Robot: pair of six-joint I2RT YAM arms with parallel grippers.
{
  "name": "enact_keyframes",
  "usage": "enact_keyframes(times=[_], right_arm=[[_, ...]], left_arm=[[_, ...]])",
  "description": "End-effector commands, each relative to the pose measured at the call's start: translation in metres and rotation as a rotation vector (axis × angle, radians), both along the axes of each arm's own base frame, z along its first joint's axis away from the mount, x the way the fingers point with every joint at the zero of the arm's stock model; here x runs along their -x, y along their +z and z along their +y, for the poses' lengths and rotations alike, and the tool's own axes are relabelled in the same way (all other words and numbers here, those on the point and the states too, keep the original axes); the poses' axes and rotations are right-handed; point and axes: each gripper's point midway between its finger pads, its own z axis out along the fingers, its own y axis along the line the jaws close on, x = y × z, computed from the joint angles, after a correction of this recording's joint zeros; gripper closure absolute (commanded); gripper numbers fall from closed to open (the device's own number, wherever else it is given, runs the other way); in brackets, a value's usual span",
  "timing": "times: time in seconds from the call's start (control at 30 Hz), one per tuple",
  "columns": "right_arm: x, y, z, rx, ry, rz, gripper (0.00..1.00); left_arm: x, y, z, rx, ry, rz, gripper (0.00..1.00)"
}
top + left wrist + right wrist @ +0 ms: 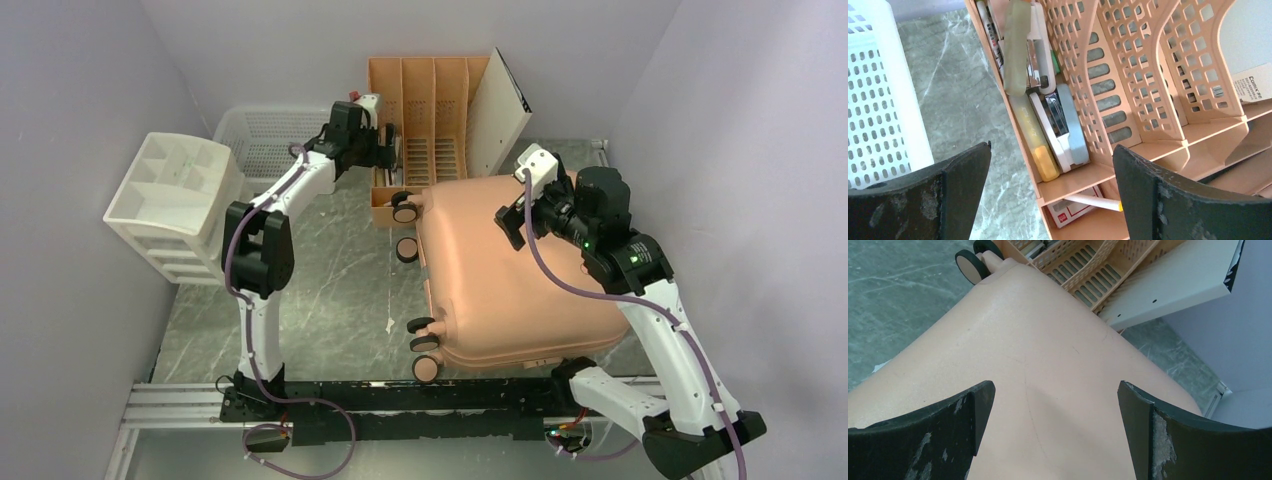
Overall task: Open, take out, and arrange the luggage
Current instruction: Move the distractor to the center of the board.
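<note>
Top external: luggage (510,270) shut, flat on its side directly under the right gripper (512,222), wheels (405,210) toward the left arm.
Risk, slip: smooth rounded top below the fingers, no seam or zipper in sight there; likely skid of the open fingers.
Risk, crowding: rack (430,100) just beyond the luggage's far corner; possible knock from a swinging lid.
Pose, right: jaws wide, empty, tilted down, close above the luggage.
Pose, left: left gripper (1053,160) wide, empty, above the rack's stationery slot, apart from the luggage.

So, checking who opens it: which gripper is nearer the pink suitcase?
Right. The right gripper hovers open over the suitcase shell; the left gripper is off at the file rack.
</note>
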Motion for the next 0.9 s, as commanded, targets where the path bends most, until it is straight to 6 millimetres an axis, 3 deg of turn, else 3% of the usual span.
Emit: enact_keyframes(times=[0.0,0.23,0.4,0.53,0.67,0.87], right_arm=[[-0.002,0.019,-0.004,-0.009,-0.018,-0.061,0.0],[-0.003,0.019,-0.009,-0.014,-0.034,-0.057,0.0],[-0.005,0.022,-0.008,-0.013,-0.033,-0.054,0.0],[-0.01,0.024,-0.01,-0.006,-0.052,-0.054,0.0],[-0.022,0.029,-0.018,-0.009,-0.118,-0.07,0.0],[-0.055,0.036,-0.057,-0.012,-0.388,-0.133,0.0]], left_arm=[[-0.014,0.0,-0.003,-0.004,-0.008,-0.032,0.03],[-0.03,-0.036,-0.009,-0.033,-0.006,0.006,0.03],[-0.034,-0.056,-0.031,0.023,-0.076,0.058,0.03],[-0.022,-0.056,-0.08,0.204,-0.273,0.081,0.03],[-0.008,-0.052,-0.13,0.277,-0.414,0.076,0.03],[0.013,-0.049,-0.199,0.358,-0.555,0.057,0.03]])
